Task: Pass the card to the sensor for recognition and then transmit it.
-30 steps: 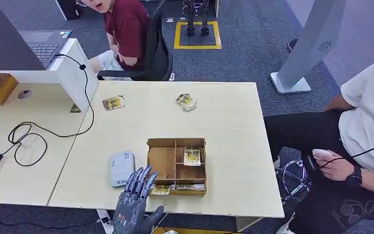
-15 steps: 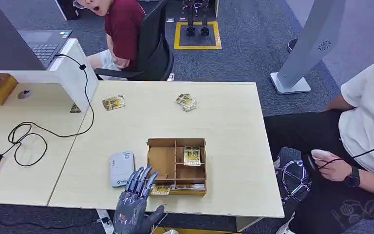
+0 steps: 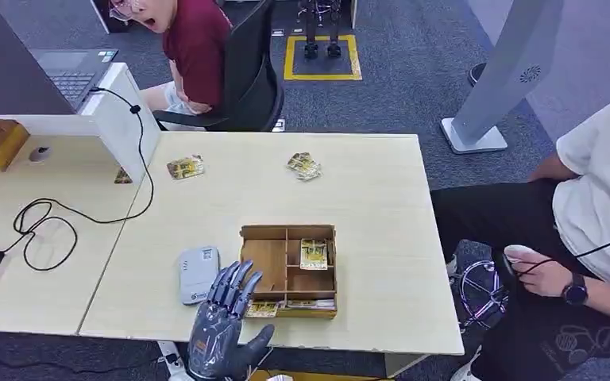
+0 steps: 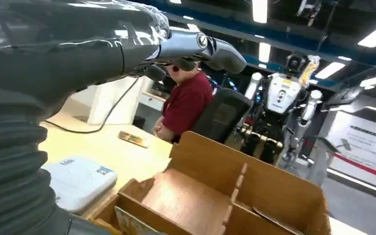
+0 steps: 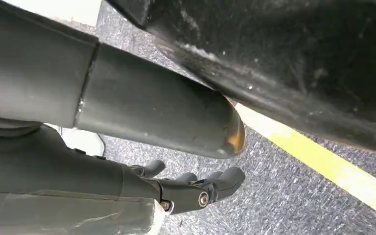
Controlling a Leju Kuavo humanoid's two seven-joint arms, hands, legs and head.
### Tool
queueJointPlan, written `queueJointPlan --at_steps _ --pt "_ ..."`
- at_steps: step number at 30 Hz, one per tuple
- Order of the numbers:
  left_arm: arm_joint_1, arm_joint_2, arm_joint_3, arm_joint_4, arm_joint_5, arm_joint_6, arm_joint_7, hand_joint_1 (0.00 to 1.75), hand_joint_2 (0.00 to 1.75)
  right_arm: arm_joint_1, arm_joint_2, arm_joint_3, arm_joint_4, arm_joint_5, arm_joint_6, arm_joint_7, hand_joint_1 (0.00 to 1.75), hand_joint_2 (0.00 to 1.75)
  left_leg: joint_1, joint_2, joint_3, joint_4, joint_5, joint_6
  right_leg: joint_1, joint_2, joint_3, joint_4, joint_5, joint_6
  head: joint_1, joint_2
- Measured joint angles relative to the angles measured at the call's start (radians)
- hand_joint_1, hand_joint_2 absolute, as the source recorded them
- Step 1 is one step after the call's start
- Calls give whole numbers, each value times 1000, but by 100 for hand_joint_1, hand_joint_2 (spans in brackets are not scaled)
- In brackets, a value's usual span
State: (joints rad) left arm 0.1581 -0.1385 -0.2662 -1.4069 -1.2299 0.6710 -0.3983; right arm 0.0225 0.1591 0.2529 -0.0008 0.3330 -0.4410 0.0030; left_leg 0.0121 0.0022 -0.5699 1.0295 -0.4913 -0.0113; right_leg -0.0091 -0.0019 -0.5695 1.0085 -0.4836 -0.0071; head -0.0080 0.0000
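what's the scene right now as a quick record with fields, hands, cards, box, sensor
left hand: open, fingers spread, above the near table edge at the box's near left corner, holding nothing
right hand: hanging low over the floor, fingers open, holding nothing
box: wooden, divided, near the table's front edge
card in box: lying in a right-side compartment
sensor: pale flat device just left of the box
loose cards: two spots at the table's far side
people: one seated behind the table, one at the right
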Motion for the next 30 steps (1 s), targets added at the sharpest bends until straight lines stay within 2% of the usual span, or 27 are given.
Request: queueJointPlan --at_steps 3,6,7,10,12,14,19,30 --pt "5 -20 40 0 -53 0 -6 0 175 -1 -1 1 1 4 0 0 0 0 0 0 0 0 0 0 0 0 0 0 0 0 0 0" --pt "9 -21 51 0 -175 0 67 0 175 -4 -3 7 1 19 5 10 0 0 0 0 0 0 0 0 0 0 0 0 0 0 0 0" --pt "9 -19 51 0 -196 0 97 0 175 -5 -4 9 1 21 6 10 0 0 0 0 0 0 0 0 0 0 0 0 0 0 0 0" --pt "8 4 16 0 -266 0 273 0 175 -7 -5 15 1 24 8 13 0 0 0 0 0 0 0 0 0 0 0 0 0 0 0 0" --pt "2 30 -25 0 -297 0 354 0 175 -9 -6 16 2 28 9 16 0 0 0 0 0 0 0 0 0 0 0 0 0 0 0 0" --pt "-6 53 -61 0 -308 0 408 0 175 -11 -6 16 2 34 10 17 0 0 0 0 0 0 0 0 0 0 0 0 0 0 0 0" --pt "-17 102 -132 0 -307 0 479 0 175 -13 -7 17 2 36 12 16 0 0 0 0 0 0 0 0 0 0 0 0 0 0 0 0" --pt "-29 164 -221 9 -302 0 544 0 175 -15 -7 17 2 39 13 16 0 0 0 0 0 0 0 0 0 0 0 0 0 0 0 0"
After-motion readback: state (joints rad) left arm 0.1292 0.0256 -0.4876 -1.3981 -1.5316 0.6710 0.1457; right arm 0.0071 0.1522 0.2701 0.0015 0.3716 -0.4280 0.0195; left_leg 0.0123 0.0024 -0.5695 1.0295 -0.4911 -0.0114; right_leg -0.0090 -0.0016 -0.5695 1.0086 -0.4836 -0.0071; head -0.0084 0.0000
